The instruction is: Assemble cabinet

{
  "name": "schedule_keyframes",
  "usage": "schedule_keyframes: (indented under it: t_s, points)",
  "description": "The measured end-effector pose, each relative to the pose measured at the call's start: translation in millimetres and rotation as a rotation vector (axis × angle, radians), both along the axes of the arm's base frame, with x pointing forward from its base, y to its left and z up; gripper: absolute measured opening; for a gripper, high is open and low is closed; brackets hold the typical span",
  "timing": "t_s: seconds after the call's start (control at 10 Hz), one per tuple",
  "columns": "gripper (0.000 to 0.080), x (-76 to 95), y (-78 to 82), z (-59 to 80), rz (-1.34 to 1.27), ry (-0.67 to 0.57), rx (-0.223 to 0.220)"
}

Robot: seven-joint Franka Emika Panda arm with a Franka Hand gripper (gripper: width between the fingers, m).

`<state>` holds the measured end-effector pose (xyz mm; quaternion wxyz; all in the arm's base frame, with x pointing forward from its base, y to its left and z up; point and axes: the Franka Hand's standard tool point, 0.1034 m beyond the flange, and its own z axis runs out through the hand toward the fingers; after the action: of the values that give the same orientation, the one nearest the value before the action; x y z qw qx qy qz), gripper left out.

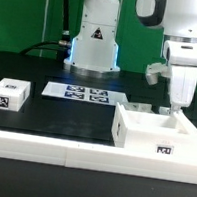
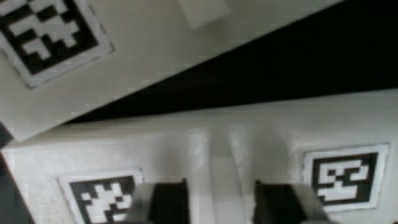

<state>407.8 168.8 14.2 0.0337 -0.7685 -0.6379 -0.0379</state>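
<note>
I am poising my two-finger gripper over a flat white plastic part with markers, behind the large white boxy cabinet at the tabletop's near edge, toward the exterior view's right corner, fingers straddling its raised ridge (clamped or not, I cannot tell), and judging it light, stiff, slippery and best pinched there.

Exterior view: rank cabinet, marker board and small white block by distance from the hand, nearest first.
1. cabinet: close beside the hand, on the exterior view's right.
2. marker board: flat on the table, mid-scene.
3. small white block: far over on the exterior view's left.
</note>
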Motion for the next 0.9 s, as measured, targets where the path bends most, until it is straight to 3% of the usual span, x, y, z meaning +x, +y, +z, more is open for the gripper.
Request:
schedule_keyframes:
  t_s: [0.6, 0.9]
  points:
    - [0.0067, 0.5, -0.5, 1.7, 0.0, -0.001, -0.002]
    - [0.0068, 9.6, -12.2, 32.1, 0.011, -0.022, -0.034]
